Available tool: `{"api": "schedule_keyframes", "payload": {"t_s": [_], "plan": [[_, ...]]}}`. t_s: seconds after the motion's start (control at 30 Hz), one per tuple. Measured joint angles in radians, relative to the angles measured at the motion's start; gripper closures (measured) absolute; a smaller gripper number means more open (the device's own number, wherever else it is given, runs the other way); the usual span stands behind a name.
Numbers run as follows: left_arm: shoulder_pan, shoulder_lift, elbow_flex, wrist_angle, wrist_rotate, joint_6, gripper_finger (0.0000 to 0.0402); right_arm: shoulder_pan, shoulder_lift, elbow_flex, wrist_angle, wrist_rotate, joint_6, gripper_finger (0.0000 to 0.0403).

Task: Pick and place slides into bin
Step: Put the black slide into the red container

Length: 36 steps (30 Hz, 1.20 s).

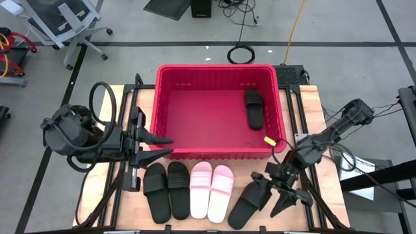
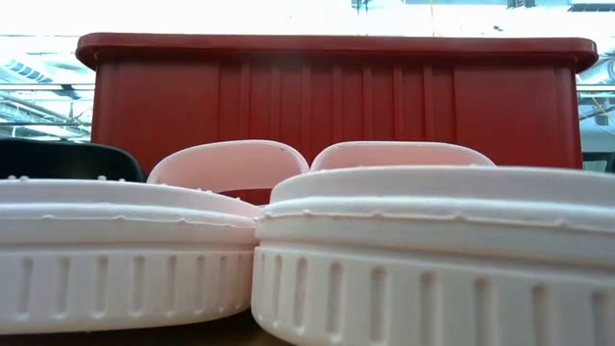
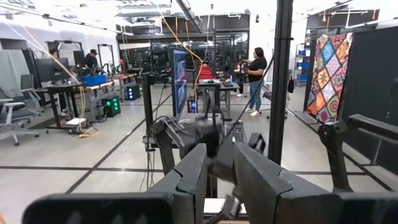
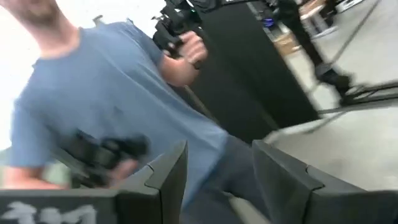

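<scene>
Right gripper [image 1: 276, 195] hovered high at table's near-right corner, fingers spread apart, nothing clamped; tips well above a black slide [image 1: 249, 200] lying tilted there. Right arm stretched diagonally fwd from its base at table's right edge, wrist held level. In right wrist view, fingers [image 4: 166, 180] wide apart, a person in blue shirt [image 4: 118, 106] seen past them.

Left gripper [image 1: 156, 147] hovered at bin's left-front corner, fingers apart, empty. Left arm folded at left side, pointing twd bin.

No readable brand or writing on slides or bin.

Red bin [image 1: 170, 153] at table's far middle, one black slide [image 1: 254, 108] inside near right wall. In front of bin: two black slides [image 1: 166, 188], then two pink slides [image 1: 212, 190], side by side.
</scene>
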Motion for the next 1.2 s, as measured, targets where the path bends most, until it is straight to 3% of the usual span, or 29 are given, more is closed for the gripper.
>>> {"api": "schedule_keyframes", "payload": {"t_s": [0.23,0.43,0.63,0.93,1.2], "plan": [[0.0,0.0,0.0,-0.001,0.0,0.008,0.0314,0.004,0.078,0.346,-0.646,0.166,-0.307,0.0234],[0.0,0.0,0.0,-0.031,0.001,0.015,0.0314,0.046,0.247,0.535,-0.965,0.279,-0.377,0.0234],[-0.023,0.0,0.0,-0.091,0.002,-0.003,0.0314,0.048,0.409,0.617,-1.109,0.4,-0.342,0.0234],[-0.084,0.0,0.0,-0.09,0.028,0.035,0.0314,0.065,0.591,0.617,-1.206,0.455,-0.176,0.0234],[-0.132,0.0,0.0,-0.097,0.029,0.089,0.0314,0.081,0.68,0.617,-1.299,0.537,0.005,0.0234]]}}
